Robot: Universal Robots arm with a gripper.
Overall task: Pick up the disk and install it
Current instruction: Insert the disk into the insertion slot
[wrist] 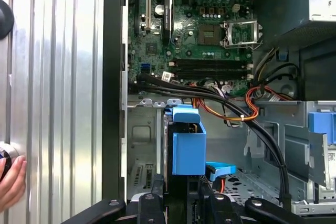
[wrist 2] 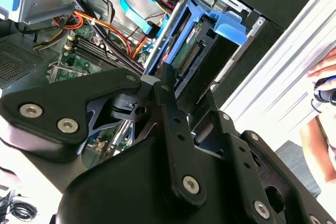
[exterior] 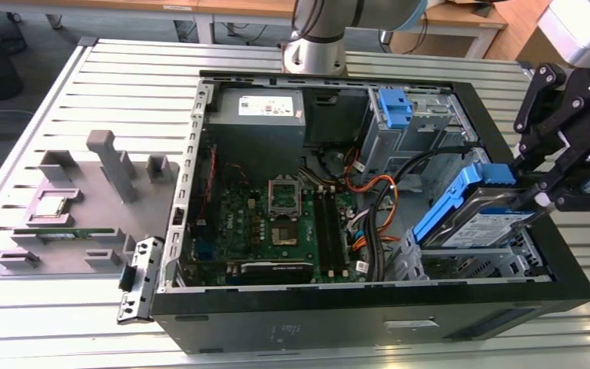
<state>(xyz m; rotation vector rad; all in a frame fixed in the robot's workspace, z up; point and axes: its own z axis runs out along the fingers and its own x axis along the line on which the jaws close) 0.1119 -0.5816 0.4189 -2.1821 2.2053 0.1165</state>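
Observation:
The disk [exterior: 476, 221], a silver-grey drive with a white-and-blue label in blue carrier rails, stands tilted on edge over the metal drive cage [exterior: 485, 263] at the exterior view's right side of the open computer case [exterior: 377, 301]. My gripper [exterior: 537, 194] is shut on the disk's raised end. In the first wrist view the blue carrier [wrist: 187, 148] rises between my fingers [wrist: 152, 205]. In the second wrist view the disk [wrist 2: 191, 51] shows edge-on beyond my fingers [wrist 2: 163, 85], with its green circuit board facing the case interior.
Orange and black cables [exterior: 377, 201] run beside the cage, next to the motherboard [exterior: 274, 224]. Another blue bracket [exterior: 392, 104] sits in the bay further back. A grey fixture [exterior: 80, 201] holds a chip [exterior: 51, 206]. A person's hand [wrist: 10, 182] rests on the slatted table.

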